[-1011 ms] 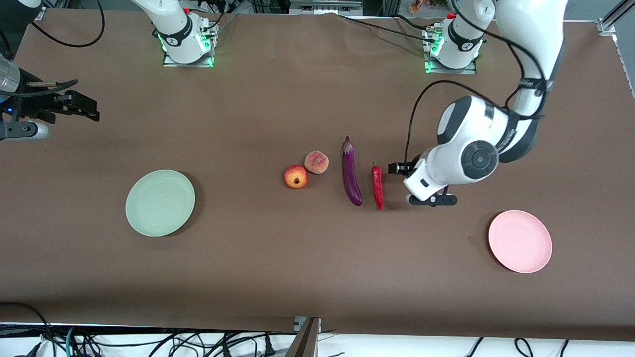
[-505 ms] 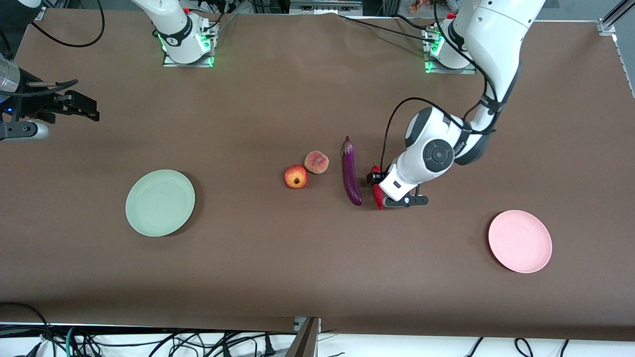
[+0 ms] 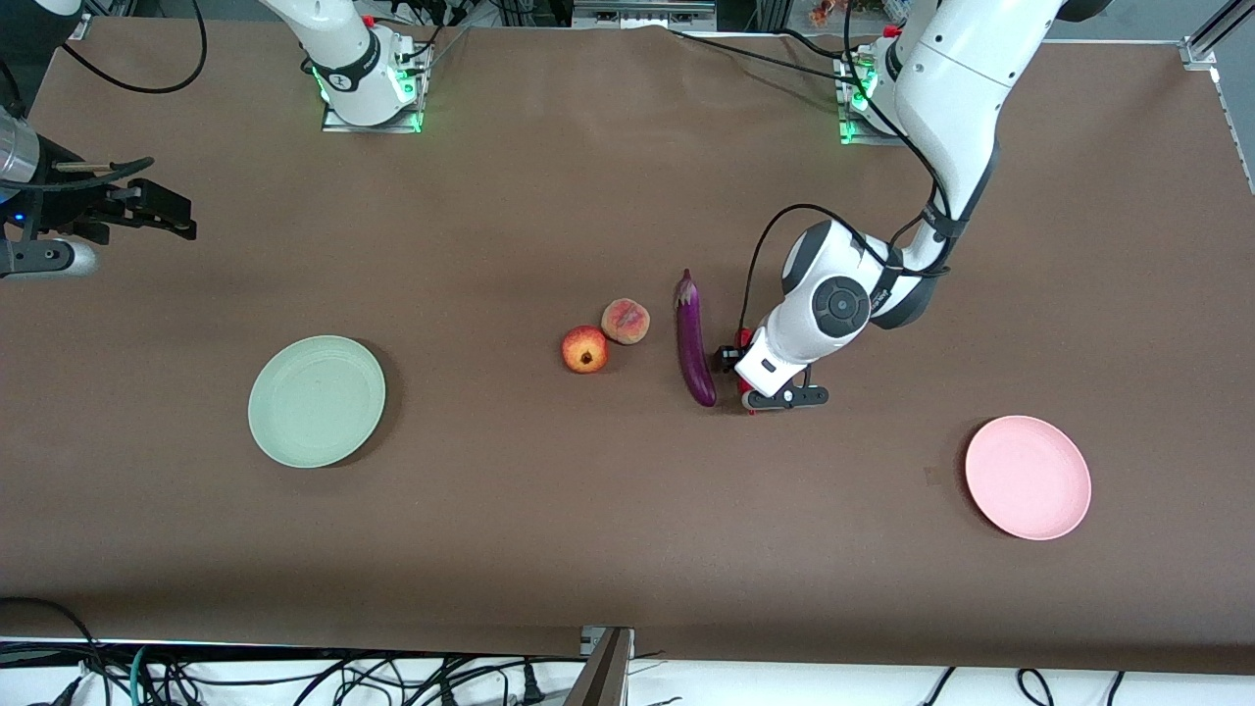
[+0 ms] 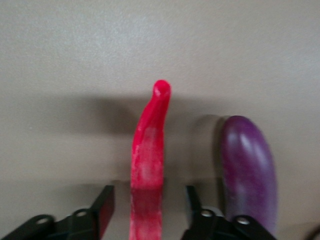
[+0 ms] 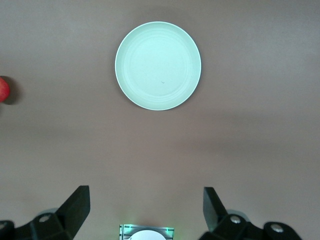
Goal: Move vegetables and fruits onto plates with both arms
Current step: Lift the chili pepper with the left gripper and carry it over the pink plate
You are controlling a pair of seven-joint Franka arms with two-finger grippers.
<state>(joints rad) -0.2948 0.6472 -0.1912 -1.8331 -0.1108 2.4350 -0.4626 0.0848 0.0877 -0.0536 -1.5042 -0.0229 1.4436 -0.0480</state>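
Observation:
My left gripper [image 3: 737, 378] is down at the table, open, with its fingers on either side of the red chili pepper [image 4: 148, 160] and a gap on each side. The purple eggplant [image 3: 693, 343] lies just beside the chili, toward the right arm's end; its rounded tip [image 4: 248, 165] shows in the left wrist view. The pomegranate-like fruit [image 3: 584, 349] and the peach [image 3: 626, 321] sit together beside the eggplant. My right gripper [image 3: 181, 218] waits open in the air at the right arm's end of the table, empty [image 5: 145, 197]. The mint green plate [image 3: 316, 400] and the pink plate [image 3: 1028, 478] hold nothing.
The brown table cover [image 3: 549, 529] runs bare between the fruits and each plate. The mint green plate [image 5: 158, 65] fills the middle of the right wrist view, with the pomegranate-like fruit [image 5: 3, 90] at its edge. Cables hang along the table edge nearest the front camera.
My left arm has swung from beside the chili to right over it and lowered, and its fingers have narrowed around the pepper. The right arm has not moved.

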